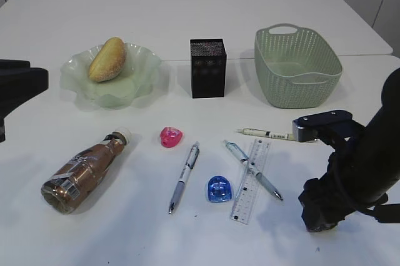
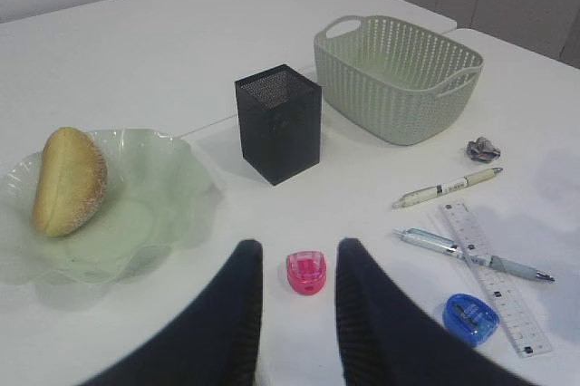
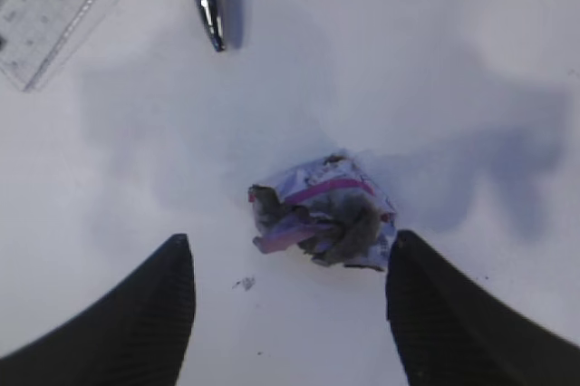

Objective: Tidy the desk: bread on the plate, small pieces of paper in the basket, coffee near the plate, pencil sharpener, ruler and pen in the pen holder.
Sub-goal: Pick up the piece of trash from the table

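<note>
Fingers [image 3: 136, 313] of my right gripper [image 3: 290, 313] stood apart around the crumpled paper [image 3: 322, 214]; left gripper [image 2: 297, 313] gaped only a little, high above the table.

I can't read any text: the ruler [image 3: 56, 7] at the upper left shows only graduation ticks, and the bottle [image 1: 84, 171] label is too blurred.

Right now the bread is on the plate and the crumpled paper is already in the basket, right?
Not quite. The bread is on the plate, but the crumpled paper lies on the table between the open right gripper fingers, as the right wrist view shows. The basket holds nothing.
</note>
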`<control>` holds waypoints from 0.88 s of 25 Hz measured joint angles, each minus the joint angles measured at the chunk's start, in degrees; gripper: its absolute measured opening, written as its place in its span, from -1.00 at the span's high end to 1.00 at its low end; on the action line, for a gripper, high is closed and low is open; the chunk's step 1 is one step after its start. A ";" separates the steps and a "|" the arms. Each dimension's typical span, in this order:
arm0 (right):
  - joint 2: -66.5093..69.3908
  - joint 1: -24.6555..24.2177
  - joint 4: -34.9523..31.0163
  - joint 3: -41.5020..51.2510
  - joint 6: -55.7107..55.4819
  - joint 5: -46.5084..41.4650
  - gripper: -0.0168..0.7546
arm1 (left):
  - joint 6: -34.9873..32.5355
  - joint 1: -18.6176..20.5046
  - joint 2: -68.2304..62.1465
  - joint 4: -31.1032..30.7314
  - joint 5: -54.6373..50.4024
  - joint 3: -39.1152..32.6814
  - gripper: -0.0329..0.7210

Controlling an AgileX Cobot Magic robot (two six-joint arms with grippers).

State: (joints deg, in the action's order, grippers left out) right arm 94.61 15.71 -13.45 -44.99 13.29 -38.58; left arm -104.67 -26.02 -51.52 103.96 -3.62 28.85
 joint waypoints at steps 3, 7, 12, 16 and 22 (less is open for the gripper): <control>1.25 0.00 1.54 0.00 -1.47 0.62 -0.38 | 0.00 0.00 0.00 0.00 0.00 0.00 0.41; 1.47 0.00 2.20 0.00 -1.95 2.52 -0.38 | 0.00 0.00 0.00 0.00 0.00 0.00 0.41; 1.47 0.00 2.29 0.00 -1.99 3.52 -0.38 | 0.00 0.00 0.00 0.00 0.00 0.00 0.41; 1.58 0.00 2.33 0.00 -2.09 4.67 -0.38 | 0.00 0.00 0.00 0.00 0.00 0.00 0.41; 4.08 0.00 2.33 0.00 -2.24 4.67 -0.38 | 0.00 0.00 0.00 0.00 0.10 0.00 0.41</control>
State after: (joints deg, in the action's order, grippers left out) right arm 98.69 15.71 -11.11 -44.99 11.05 -33.91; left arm -104.67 -26.02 -51.52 103.96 -3.52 28.85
